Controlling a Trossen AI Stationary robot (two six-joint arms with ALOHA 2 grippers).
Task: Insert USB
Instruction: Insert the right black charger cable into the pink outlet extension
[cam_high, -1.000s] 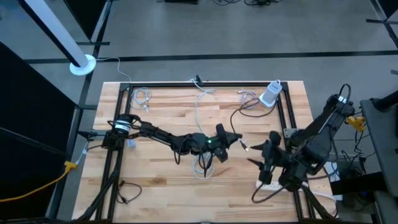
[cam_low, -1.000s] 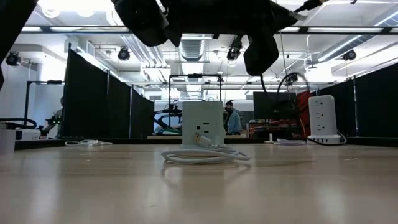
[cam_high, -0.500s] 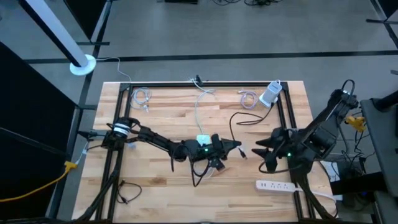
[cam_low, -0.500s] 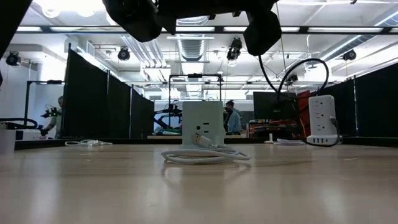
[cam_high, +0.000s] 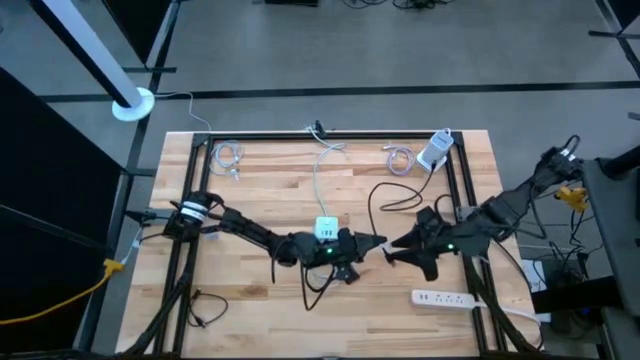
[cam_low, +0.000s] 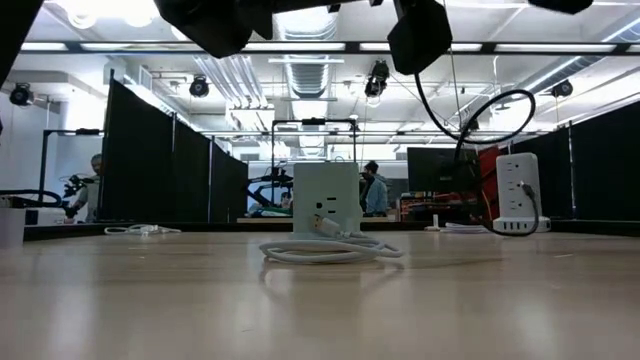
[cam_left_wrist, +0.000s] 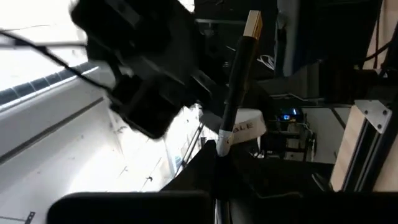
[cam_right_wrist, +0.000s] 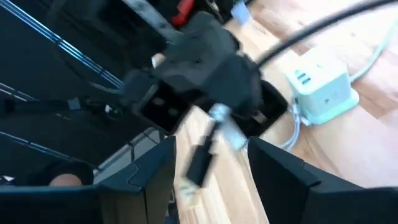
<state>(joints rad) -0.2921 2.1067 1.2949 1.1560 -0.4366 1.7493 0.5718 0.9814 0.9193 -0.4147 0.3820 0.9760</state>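
High view: the left end effector (cam_high: 372, 243), clamped on the USB plug (cam_high: 378, 243), meets the right end effector (cam_high: 395, 247) mid-bench (cam_high: 260, 190), beside the white charger cube (cam_high: 326, 229).

Right wrist view: right fingers (cam_right_wrist: 283, 165) part-open, straddling the plug (cam_right_wrist: 200, 163).

A lab or test hall is shown. A butcher-block counter (cam_high: 260, 320) framed by black metal rails (cam_high: 330, 134) is set on a grey concrete floor (cam_high: 330, 60). Behind it, bays divided by black curtain partitions (cam_low: 140, 150) are seen under exposed ceiling ducts (cam_low: 235, 75) and strip lights (cam_low: 560, 48). A monitor (cam_low: 435, 170) and a person (cam_low: 373, 190) are visible farther back.
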